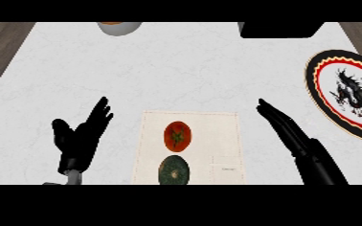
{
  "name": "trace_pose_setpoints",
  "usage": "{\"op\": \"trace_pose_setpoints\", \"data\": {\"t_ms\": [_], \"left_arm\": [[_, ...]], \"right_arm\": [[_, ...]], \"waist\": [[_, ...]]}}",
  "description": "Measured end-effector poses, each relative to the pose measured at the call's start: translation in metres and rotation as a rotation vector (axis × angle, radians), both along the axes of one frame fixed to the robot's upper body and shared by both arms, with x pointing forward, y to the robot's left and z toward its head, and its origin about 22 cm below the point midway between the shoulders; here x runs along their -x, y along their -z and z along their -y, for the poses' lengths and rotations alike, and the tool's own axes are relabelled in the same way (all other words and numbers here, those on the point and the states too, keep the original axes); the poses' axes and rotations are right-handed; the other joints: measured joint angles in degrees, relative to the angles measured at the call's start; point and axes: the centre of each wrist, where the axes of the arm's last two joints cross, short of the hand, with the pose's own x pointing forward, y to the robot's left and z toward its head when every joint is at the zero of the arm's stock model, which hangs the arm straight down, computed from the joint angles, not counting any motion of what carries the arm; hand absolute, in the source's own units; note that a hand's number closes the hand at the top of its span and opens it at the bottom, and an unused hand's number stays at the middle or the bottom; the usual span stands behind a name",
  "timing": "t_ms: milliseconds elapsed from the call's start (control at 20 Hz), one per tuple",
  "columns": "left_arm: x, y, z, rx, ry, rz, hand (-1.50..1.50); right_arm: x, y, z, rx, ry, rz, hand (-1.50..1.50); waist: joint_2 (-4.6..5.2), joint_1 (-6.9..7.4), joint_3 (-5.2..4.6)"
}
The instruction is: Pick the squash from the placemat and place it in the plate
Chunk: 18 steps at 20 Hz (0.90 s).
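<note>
Dark green squash (174,170) lay untouched on the pale placemat (225,139), just below a red tomato (177,135). We saw both hands open: right hand (286,127) beside the mat, left hand (84,133) resting. The plate (320,87) waited, far right.

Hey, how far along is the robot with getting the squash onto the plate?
Nothing looks done yet. The dark green squash lies on the placemat, just below a red tomato. Neither hand holds anything: the right hand is open beside the placemat's right edge, and the left hand is open on its left. Everything is left: grasp the squash, carry it right and set it on the plate.
</note>
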Motion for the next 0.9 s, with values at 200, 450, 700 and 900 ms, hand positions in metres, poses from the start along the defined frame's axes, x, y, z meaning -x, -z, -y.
{"op": "trace_pose_setpoints", "data": {"t_ms": [200, 450, 700, 900], "left_arm": [[-0.002, -0.001, 0.003, -0.004, -0.003, -0.004, 0.0], [-0.002, 0.002, 0.001, 0.0, 0.012, 0.014, 0.0], [-0.004, 0.002, 0.002, 0.004, 0.012, 0.011, 0.0], [-0.004, 0.004, 0.003, 0.003, 0.012, 0.013, 0.0]], "right_arm": [[0.011, -0.016, -0.021, 0.125, -0.004, -0.079, -1.5], [0.015, -0.021, -0.061, 0.224, 0.006, -0.145, -1.5], [0.012, -0.015, -0.106, 0.286, 0.024, -0.163, -1.5], [0.018, -0.004, -0.128, 0.315, 0.017, -0.215, -1.5]], "waist": [[0.01, 0.23, 0.01], [0.07, 0.66, 0.02], [0.1, 0.69, 0.14], [0.08, 0.54, 0.25]]}}
